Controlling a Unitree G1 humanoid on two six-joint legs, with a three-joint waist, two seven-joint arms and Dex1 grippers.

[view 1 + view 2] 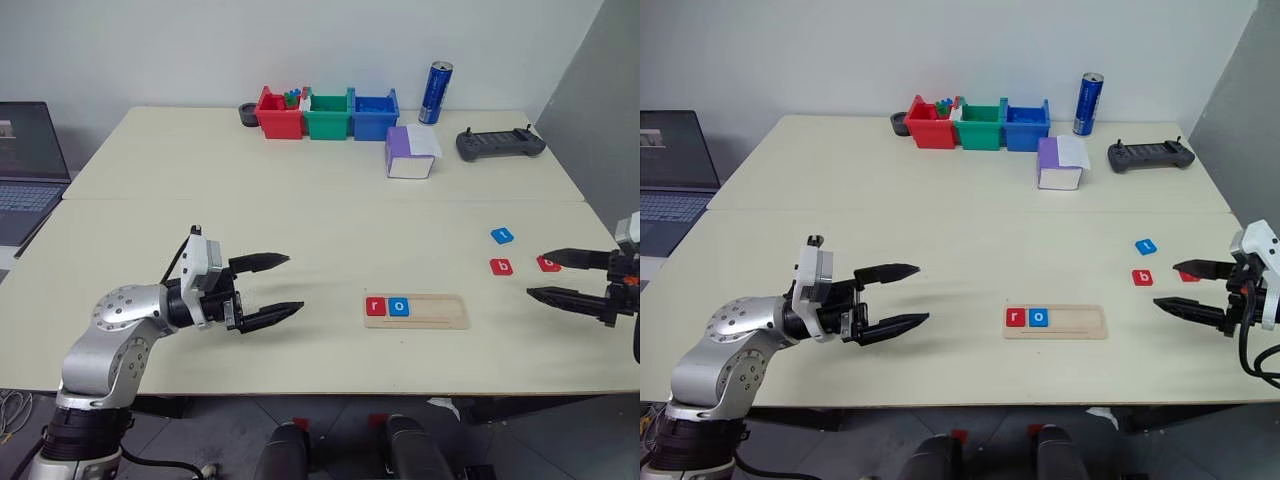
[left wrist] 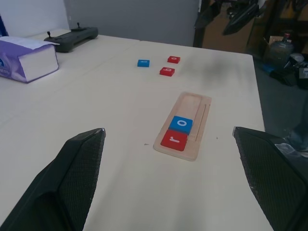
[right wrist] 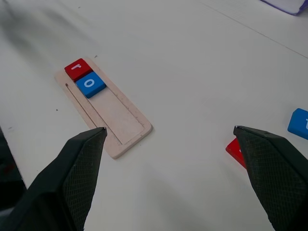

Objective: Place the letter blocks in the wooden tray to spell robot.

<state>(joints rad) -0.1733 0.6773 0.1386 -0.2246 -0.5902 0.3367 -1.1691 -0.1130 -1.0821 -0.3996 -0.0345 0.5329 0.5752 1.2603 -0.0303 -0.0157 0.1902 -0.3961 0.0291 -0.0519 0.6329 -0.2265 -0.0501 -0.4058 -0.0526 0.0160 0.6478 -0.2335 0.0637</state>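
— Both grippers are empty with fingers spread wide: the left gripper (image 1: 278, 287) hovers over bare table (image 1: 300, 230) well left of the wooden tray (image 1: 430, 318); the right gripper (image 1: 558, 276) hangs by the loose tiles.

— How far along?

— I'd say two of five. The red r (image 1: 376, 307) and blue o (image 1: 399, 307) sit touching at the tray's left end. The red b (image 1: 501, 266), blue t (image 1: 502, 236) and another red tile (image 1: 548, 264) lie to the tray's right.

— Next?

— Probably the b: the right gripper should pinch it and seat it beside the o.

— Any view differences?

— The left wrist view clears that far red tile, which the right gripper's finger partly hides from the head camera.
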